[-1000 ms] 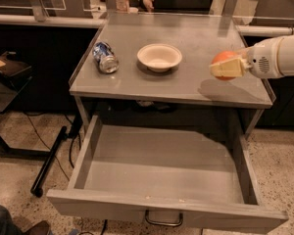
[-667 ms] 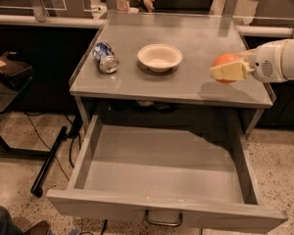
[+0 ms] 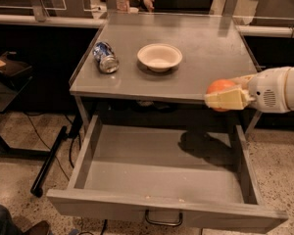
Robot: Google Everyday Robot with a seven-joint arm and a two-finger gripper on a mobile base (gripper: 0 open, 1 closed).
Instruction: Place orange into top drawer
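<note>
The orange [image 3: 219, 87] is round and smooth and sits between the cream fingers of my gripper [image 3: 224, 97], which is shut on it. The white arm reaches in from the right edge. The gripper holds the orange in the air in front of the tabletop's front edge, above the right rear part of the top drawer [image 3: 152, 173]. The drawer is pulled fully open below the table; its grey inside holds nothing, and its curved metal handle [image 3: 162, 220] shows on the front panel. The gripper's shadow falls on the drawer floor.
On the grey tabletop [image 3: 201, 48] stand a white bowl [image 3: 159, 57] at the middle and a crushed blue-and-silver can [image 3: 106, 57] at the left. A dark stand and cables lie on the floor at the left. Counters run behind the table.
The gripper with the orange has moved forward and down, off the tabletop's right side to a spot over the open drawer.
</note>
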